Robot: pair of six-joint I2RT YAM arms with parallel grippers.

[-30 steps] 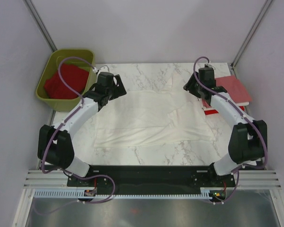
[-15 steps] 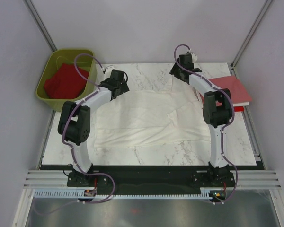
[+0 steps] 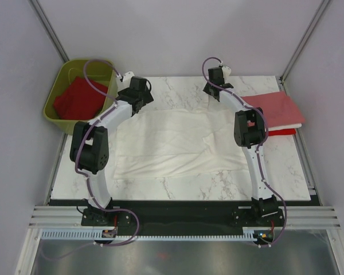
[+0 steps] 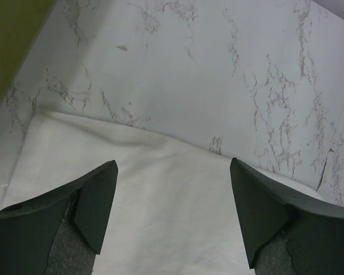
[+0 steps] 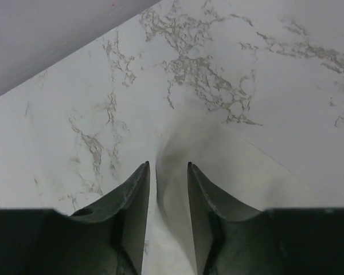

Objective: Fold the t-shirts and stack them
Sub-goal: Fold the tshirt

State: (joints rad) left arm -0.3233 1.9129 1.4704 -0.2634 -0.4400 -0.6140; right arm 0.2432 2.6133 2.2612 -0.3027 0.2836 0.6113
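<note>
White t-shirt point(image 5: 235, 172) ridge, between right gripper's open fingers, shows only from wrist.

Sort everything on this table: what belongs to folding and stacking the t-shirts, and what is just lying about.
Part of the job:
white t-shirt, spread flat mid-table
red t-shirt, bunched in the tub
salmon-pink t-shirt, folded at the right edge
red cloth, showing beneath the pink one

Just there:
olive-green tub, far left corner
marble table
</note>
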